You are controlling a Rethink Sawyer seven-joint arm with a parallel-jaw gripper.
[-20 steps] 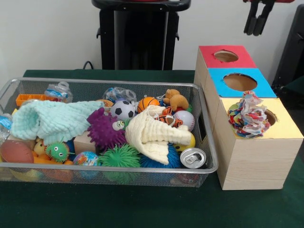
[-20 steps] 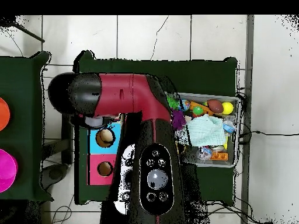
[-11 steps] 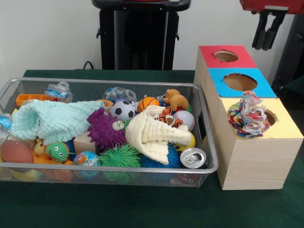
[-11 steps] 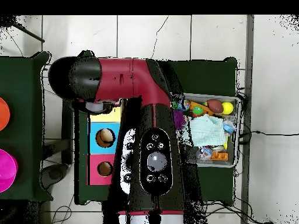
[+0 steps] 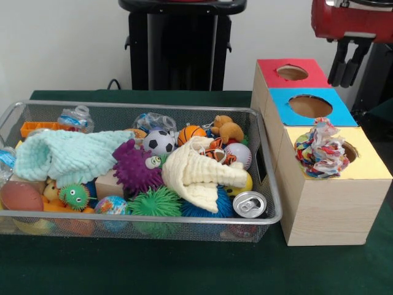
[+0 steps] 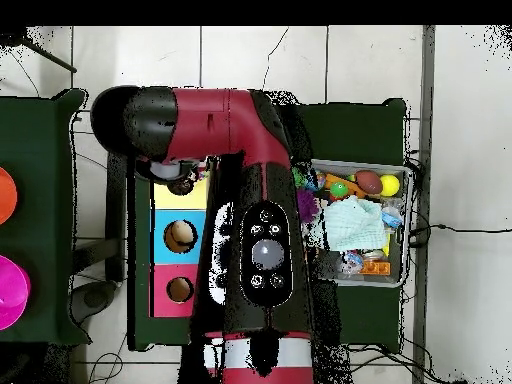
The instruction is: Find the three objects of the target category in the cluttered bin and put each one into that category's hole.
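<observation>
A multicoloured rag [image 5: 320, 149] lies bunched on the hole of the yellow-topped box [image 5: 368, 167], half over the rim. My gripper [image 5: 347, 66] hangs at the top right, above and behind the blue box [image 5: 280, 98], apart from the rag; its fingers [image 5: 339, 61] stand close together with nothing between them. The wire bin [image 5: 271, 184] holds a mint cloth [image 5: 67, 153], a cream cloth [image 5: 196, 172], a soccer ball [image 5: 159, 142], a small basketball [image 5: 191, 133] and a baseball [image 5: 238, 155]. In the overhead view the arm [image 6: 265, 250] hides the gripper.
A red-topped box [image 5: 269, 69] stands behind the blue one. A drinks can [image 5: 249, 203], a purple spiky toy [image 5: 135, 167], a green spiky ball [image 5: 155, 201] and a plush bear [image 5: 228, 129] crowd the bin [image 6: 400, 225]. Pink and orange discs [image 6: 8, 290] lie on a side table.
The gripper has come down and to the right in the front view, towards the boxes. Overhead, the arm's head has swung up to the yellow box. The rag has not moved.
</observation>
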